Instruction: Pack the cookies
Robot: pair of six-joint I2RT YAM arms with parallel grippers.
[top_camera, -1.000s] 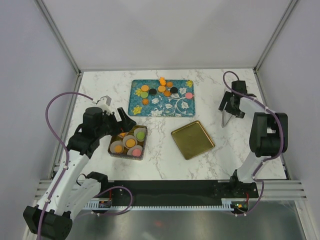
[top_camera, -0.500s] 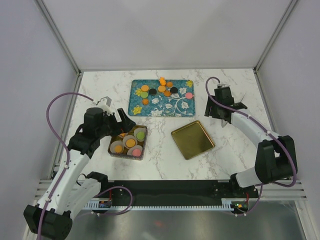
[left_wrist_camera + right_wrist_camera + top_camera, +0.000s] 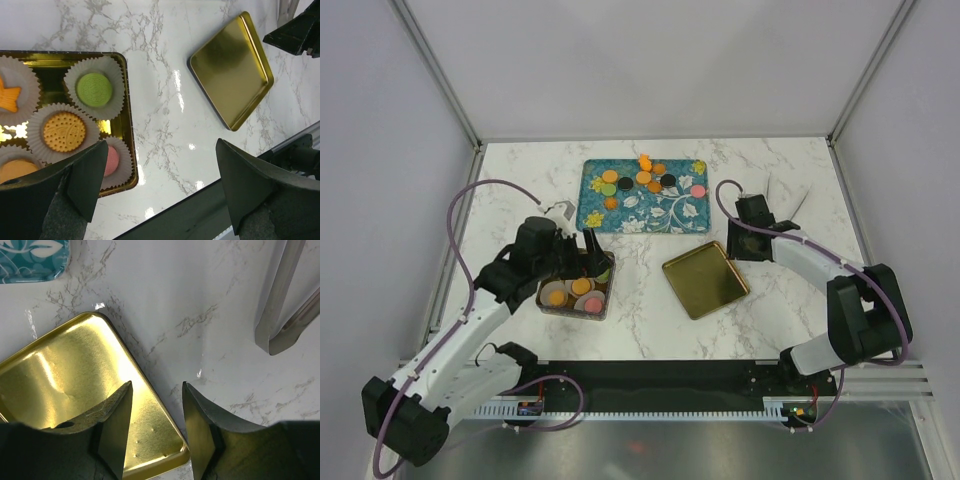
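While both arms bend low over the marble tabletop (image 3: 645,295), loose cookies (image 3: 643,178) lie on the teal tray (image 3: 660,215).
Top view: the left arm crooks across the gold box (image 3: 542,300), the right arm folds inward to the gold lid (image 3: 705,279), and pale walls close the scene in. Left wrist view: the left tool (image 3: 160,165) gapes wide and empty above more cookies in paper cups (image 3: 116,75) inside the box. Right wrist view: the right tool (image 3: 157,405) stands part-open astride the lid's edge, with no grip showing; metal tongs (image 3: 280,305) lie near.

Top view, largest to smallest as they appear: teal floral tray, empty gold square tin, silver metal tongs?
1. Teal floral tray.
2. Empty gold square tin.
3. Silver metal tongs, clearly the smallest.
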